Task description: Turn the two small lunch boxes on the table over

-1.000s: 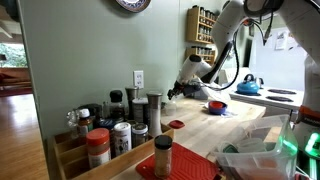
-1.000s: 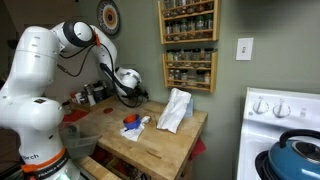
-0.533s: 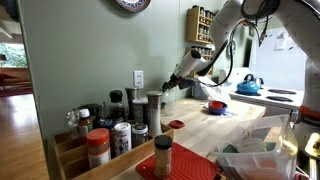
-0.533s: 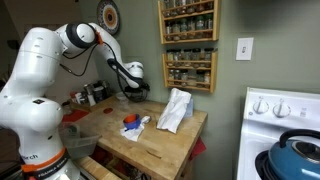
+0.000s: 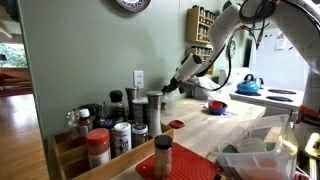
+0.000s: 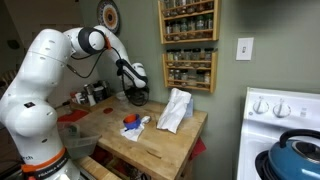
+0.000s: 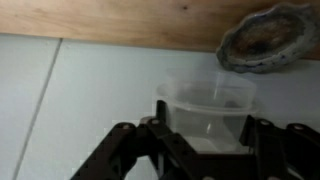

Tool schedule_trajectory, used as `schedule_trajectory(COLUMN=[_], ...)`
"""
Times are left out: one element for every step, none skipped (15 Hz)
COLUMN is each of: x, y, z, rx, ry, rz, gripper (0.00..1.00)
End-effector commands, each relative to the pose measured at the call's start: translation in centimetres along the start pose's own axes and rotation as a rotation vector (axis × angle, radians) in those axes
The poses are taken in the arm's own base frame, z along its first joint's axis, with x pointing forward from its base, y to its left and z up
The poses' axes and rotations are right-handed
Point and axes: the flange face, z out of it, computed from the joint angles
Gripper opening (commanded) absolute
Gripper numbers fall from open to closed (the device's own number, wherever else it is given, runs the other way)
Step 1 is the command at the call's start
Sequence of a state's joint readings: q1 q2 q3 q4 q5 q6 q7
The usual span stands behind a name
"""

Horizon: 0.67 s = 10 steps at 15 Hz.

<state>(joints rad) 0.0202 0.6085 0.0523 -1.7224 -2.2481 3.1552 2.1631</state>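
Observation:
My gripper (image 7: 205, 128) is shut on a small clear plastic lunch box (image 7: 205, 102), with one finger on each side wall. It holds the box in the air, tilted, with the wall and a round dish (image 7: 268, 38) behind it. In both exterior views the gripper (image 5: 170, 88) (image 6: 135, 92) hangs above the back of the light wooden table (image 5: 235, 125) (image 6: 165, 142), close to the wall. A second clear tub (image 5: 250, 155) shows at the near end of the table.
A red and blue bowl on a white cloth (image 5: 216, 106) (image 6: 131, 123) lies mid-table, beside a white crumpled bag (image 6: 175, 110). Spice jars (image 5: 110, 125) crowd one end. A spice rack (image 6: 188, 45) hangs on the wall. A blue kettle (image 6: 298, 152) sits on the white stove.
The gripper has lifted off the table with the clear box, moved towards the wall and turned, so the box is now tilted in the air.

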Motion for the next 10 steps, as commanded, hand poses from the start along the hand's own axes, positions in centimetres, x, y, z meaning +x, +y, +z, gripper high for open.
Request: schedule_trajectory(x=[-2.2,-3.0,-3.5,-4.2,-4.8,-5.3,-5.2,-5.5,-5.3,-5.5], y=[1.3,1.7,2.0,2.3,2.5,2.8,2.6,2.7,2.6,2.6], z=[1.1,1.3,1.6,1.9,2.2,2.4,2.6,2.8,2.7,2.6], rx=[0.002,0.000,0.001,-0.001,-0.001,-0.008,-0.017,-0.024,-0.025,-0.018], ry=[0.003,0.000,0.004,0.003,0.008,0.013,0.015,0.018,0.026,0.021], rz=[-0.006,-0.013,-0.018,-0.026,-0.031,-0.037,-0.043,-0.037,-0.040,-0.046], gripper=[0.37,0.37,0.37,0.37,0.37,0.37,0.37,0.37,0.37,0.46])
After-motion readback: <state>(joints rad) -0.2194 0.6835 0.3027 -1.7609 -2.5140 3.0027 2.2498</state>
